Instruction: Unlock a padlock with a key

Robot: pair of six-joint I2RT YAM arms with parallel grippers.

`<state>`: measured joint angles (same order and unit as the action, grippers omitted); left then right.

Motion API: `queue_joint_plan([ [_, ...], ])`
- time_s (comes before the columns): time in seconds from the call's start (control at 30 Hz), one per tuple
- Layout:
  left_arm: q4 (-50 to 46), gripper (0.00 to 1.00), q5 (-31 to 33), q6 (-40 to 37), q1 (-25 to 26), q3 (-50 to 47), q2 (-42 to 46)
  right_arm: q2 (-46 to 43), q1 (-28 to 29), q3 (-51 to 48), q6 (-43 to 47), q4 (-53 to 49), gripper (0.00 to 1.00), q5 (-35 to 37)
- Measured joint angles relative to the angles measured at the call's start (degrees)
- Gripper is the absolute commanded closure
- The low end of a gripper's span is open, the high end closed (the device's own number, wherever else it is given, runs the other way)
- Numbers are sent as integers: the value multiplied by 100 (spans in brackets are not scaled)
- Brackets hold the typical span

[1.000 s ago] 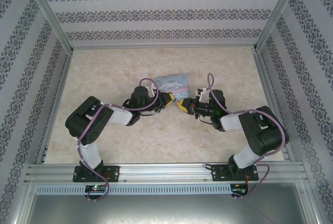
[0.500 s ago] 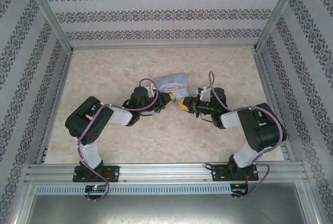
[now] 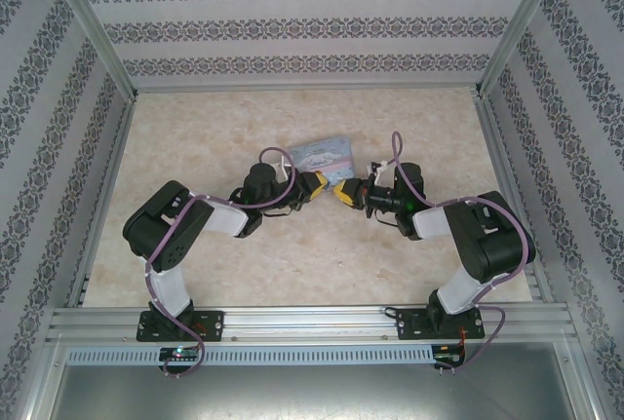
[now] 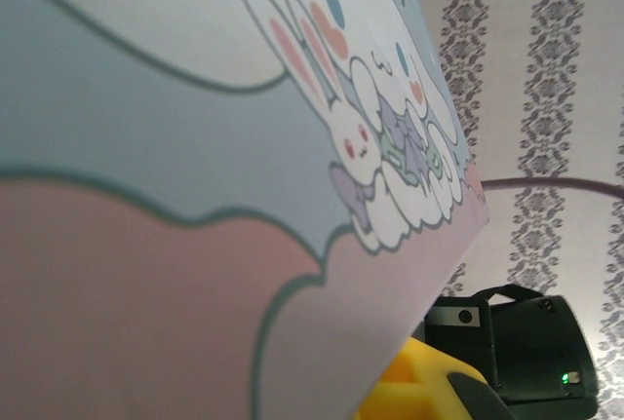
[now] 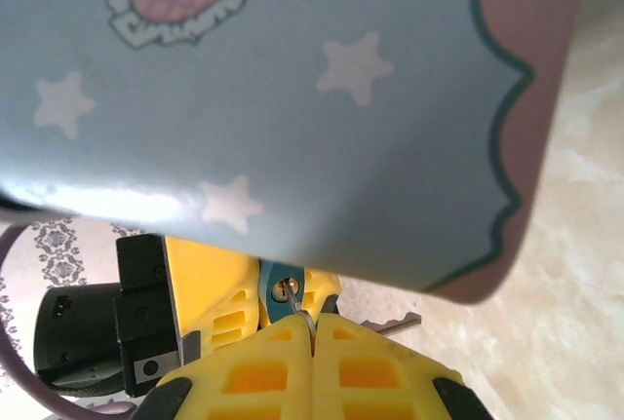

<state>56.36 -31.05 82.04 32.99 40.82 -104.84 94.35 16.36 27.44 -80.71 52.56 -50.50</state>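
Right pincer point(image 5: 312, 334) pinching key point(image 5: 300, 311), tip at padlock point(image 5: 269, 277) keyhole, beside tin point(image 5: 292, 98).

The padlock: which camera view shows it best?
The right wrist view: the padlock, held in the left gripper, faces its keyhole toward the key. From the top it is too small to tell; at the left wrist the tin hides it.

A light-blue rectangular cartoon tin point(image 3: 322, 156) lies close against the far side of the left end effector point(image 3: 321, 186) and the right end effector point(image 3: 344, 195), barring passage that way. Between their tips, the tiny dark blue padlock point(image 5: 277, 286) gripped by the left and the thin silvery key point(image 5: 307, 321) pinched by the right fill the gap. On their near side the beige marbled tabletop point(image 3: 292, 254) lies open, as does the stretch beyond the tin up to the patterned back wall point(image 3: 292, 30).
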Motion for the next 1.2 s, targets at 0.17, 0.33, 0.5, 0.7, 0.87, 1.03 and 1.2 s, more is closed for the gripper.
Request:
queue_joint_plan([
  [0.17,299,100,72,339,59,0,-68,28,24,92,-94,131,100,42],
  [0.33,328,100,160,442,76,0,-68,35,24,107,-177,177,100,101],
  [0.5,304,100,286,411,81,2,-68,166,26,223,-236,190,100,96],
  [0.7,280,100,461,354,94,2,-98,304,28,328,-302,190,100,96],
  [0.87,195,100,662,210,166,2,-160,461,26,345,-302,190,75,129],
  [1.03,101,100,846,17,302,2,-186,518,-39,323,-251,138,53,199],
  [1.2,-9,100,863,-129,378,-11,-439,415,-127,48,-109,216,39,229],
])
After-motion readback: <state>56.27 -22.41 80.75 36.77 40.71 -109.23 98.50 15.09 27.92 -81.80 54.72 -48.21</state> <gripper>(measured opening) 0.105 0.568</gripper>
